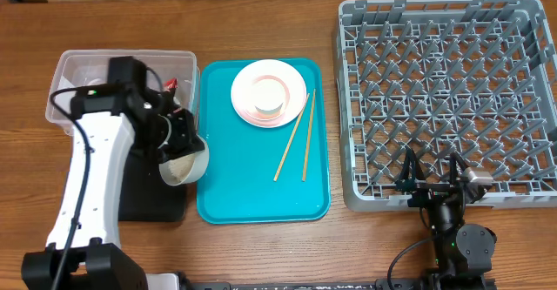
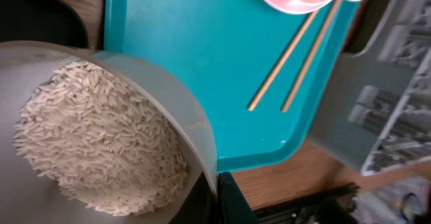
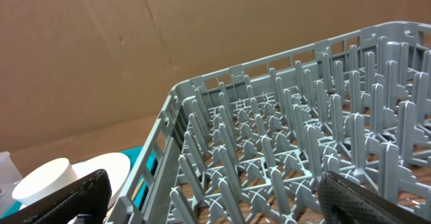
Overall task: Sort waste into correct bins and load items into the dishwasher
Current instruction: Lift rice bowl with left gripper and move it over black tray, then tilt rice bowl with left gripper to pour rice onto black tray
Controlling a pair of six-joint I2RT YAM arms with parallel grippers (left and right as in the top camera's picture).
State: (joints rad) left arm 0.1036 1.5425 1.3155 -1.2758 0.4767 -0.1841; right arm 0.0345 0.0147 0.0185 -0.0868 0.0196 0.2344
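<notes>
Rice (image 2: 101,140) — loose, long white grains — lies heaped against the lower side of a round, smooth grey-white bowl (image 2: 182,116) that is tipped steeply. The left gripper (image 1: 177,142) is clamped on the bowl's rim, and two dark fingers show at the lip in the wrist view. From above, the bowl hangs over the seam between the flat black rectangular tray (image 1: 152,198) and the left edge of the glossy teal plastic tray (image 1: 252,194). Whether it touches either I cannot tell.

Behind it stands the clear rectangular plastic tub (image 1: 70,72), with a small red snack wrapper (image 1: 174,84) inside at its right end. On the teal tray, a round pale pink plate (image 1: 296,90) sits at the far end with a small white cup (image 3: 44,180) on it. Two thin wooden chopsticks (image 1: 291,142) lie beside the plate, nearly parallel, slanting toward the near edge.

To the right, apart from that tray, is the large square grey plastic dish rack (image 1: 448,72), a lattice floor bristling with upright pegs. The right gripper (image 1: 432,175) hovers at the rack's near wall, its two textured black fingers (image 3: 367,197) spread wide — holding nothing.
</notes>
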